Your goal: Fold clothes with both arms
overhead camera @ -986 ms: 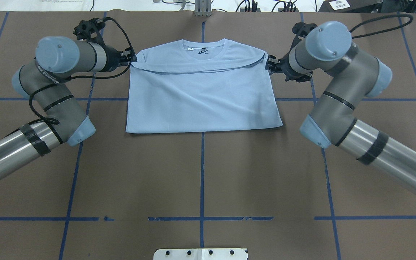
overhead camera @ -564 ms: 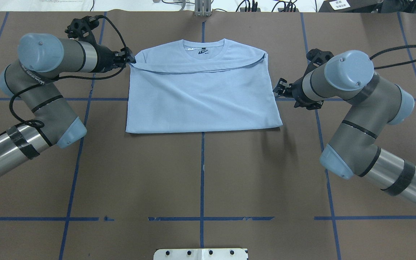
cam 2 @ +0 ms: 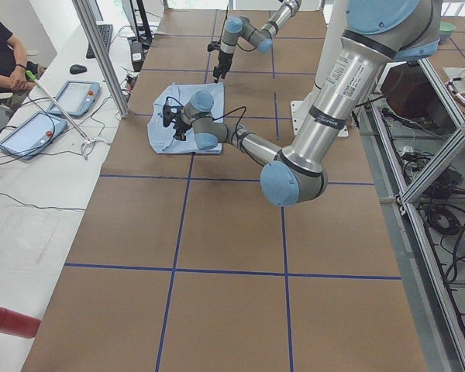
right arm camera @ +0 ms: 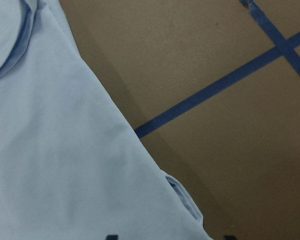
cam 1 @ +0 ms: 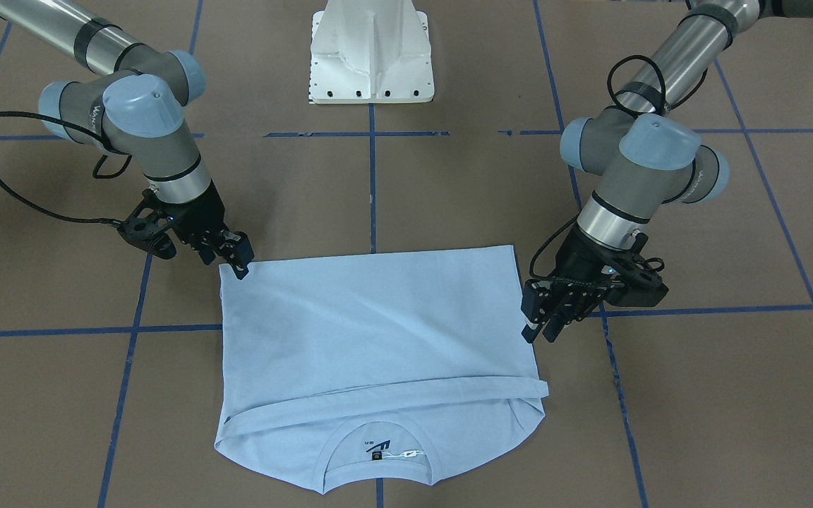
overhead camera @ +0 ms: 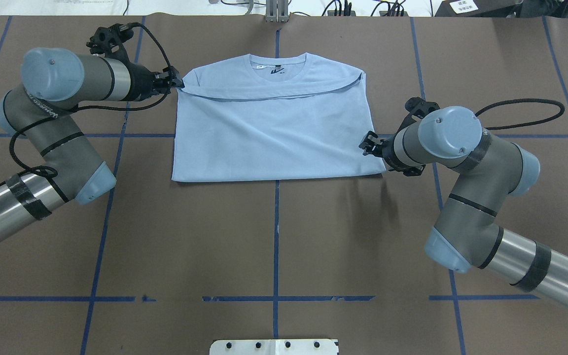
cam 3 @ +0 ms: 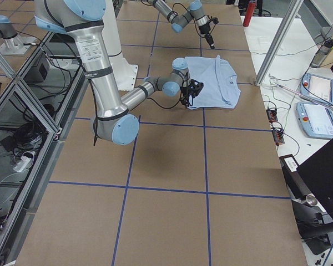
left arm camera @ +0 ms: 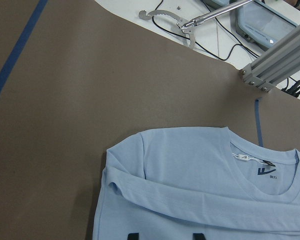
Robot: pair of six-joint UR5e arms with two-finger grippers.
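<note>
The light blue T-shirt [overhead camera: 274, 128] lies flat on the brown table, its lower half folded up over the chest, with the collar [overhead camera: 278, 66] and label on the far side. My left gripper [overhead camera: 176, 83] hovers at the far left corner of the fold, and the left wrist view shows its black fingertips [left arm camera: 132, 236] apart above the cloth [left arm camera: 200, 185]. My right gripper [overhead camera: 366, 143] is at the shirt's right edge near the near corner. It is open, and the right wrist view shows the shirt's corner [right arm camera: 182, 197] between its tips. Neither gripper holds cloth.
Blue tape lines [overhead camera: 276, 236] cross the table. The white pedestal base [cam 1: 371, 49] stands at the robot's side. An aluminium post [overhead camera: 276, 10] and cables sit at the far edge. A seated person [cam 2: 4, 54] and tablets [cam 2: 74, 97] are beyond the table.
My right gripper left the fold's far right corner and travelled along the shirt's right edge toward the near corner. The left gripper let go of the fold's left corner and backed off slightly.
</note>
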